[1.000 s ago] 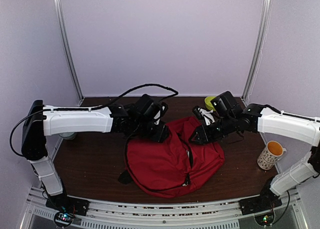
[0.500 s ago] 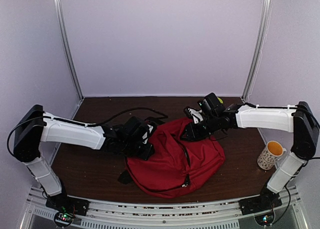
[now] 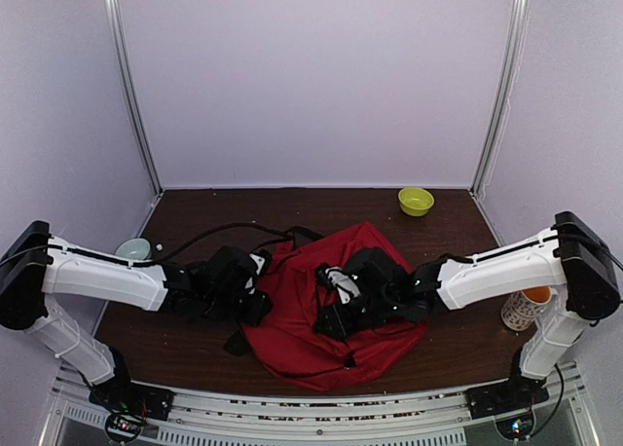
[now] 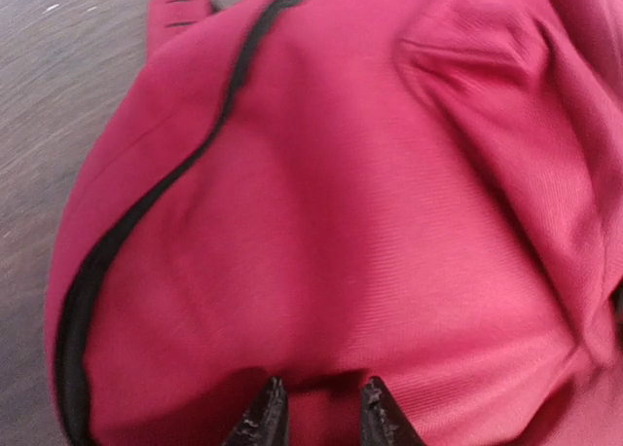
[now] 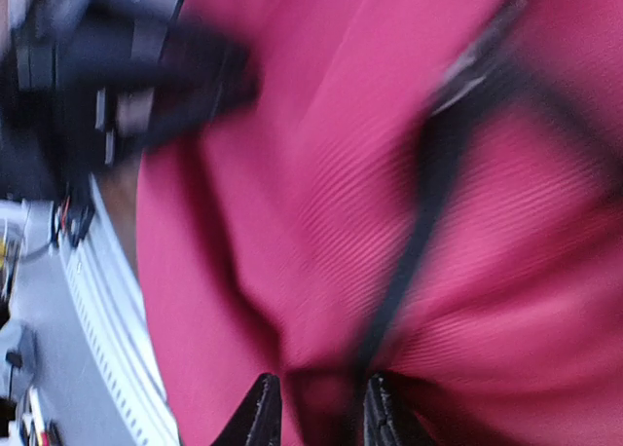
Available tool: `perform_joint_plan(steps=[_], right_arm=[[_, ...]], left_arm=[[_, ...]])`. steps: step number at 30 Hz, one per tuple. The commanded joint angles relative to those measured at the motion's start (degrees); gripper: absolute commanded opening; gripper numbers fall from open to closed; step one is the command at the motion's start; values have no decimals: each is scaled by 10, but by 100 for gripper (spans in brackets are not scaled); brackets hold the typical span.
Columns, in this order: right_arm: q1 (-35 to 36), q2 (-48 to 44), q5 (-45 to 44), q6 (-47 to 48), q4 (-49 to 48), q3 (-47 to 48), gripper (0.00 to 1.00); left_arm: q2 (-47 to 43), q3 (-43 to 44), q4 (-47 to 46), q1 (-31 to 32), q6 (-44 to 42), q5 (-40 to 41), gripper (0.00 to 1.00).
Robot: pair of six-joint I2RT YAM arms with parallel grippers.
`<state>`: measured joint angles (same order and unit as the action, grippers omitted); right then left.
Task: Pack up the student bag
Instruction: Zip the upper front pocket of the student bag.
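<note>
At the middle of the dark worktop, towards its near edge, lies the student bag, a slumped heap of dark-red cloth. Both arms reach in low from the sides. At the bag's left flank, the left pincer is clamped on the cloth. Its wrist view shows the two dark fingertips close together with a ridge of red fabric squeezed up between them, and a black zip line curves along the bag's left edge. The right pincer sits on top of the bag near its middle. Its wrist view is blurred, but the tips stand narrowly apart, nipping a dark crease of the bag where a black zip strip runs down to them. A green bowl sits at the back, right of centre, well apart from the bag. A patterned mug stands at the right edge, partly hidden behind the right arm. A pale round dish rests at the left edge.
</note>
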<state>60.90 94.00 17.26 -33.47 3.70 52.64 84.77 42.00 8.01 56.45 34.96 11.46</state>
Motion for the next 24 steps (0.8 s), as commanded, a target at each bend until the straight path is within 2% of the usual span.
perform_joint_plan(steps=[1, 6, 12, 16, 18, 24], right_arm=[[66, 54, 29, -63, -11, 12, 30], [66, 9, -14, -6, 71, 54, 29], [1, -113, -24, 122, 178, 65, 32], [-31, -122, -67, 186, 236, 94, 37], [-61, -108, -63, 191, 230, 99, 41], [-111, -35, 21, 206, 218, 152, 43]], left_arm=[[-7, -45, 144, -43, 16, 54, 27], [-56, -34, 164, -60, -15, 60, 27], [-80, -3, 141, -60, -31, 27, 26], [-89, 46, 141, -60, -33, -8, 28], [-85, 75, 143, -60, -32, -30, 32], [-29, 186, 158, -60, -16, -85, 62]])
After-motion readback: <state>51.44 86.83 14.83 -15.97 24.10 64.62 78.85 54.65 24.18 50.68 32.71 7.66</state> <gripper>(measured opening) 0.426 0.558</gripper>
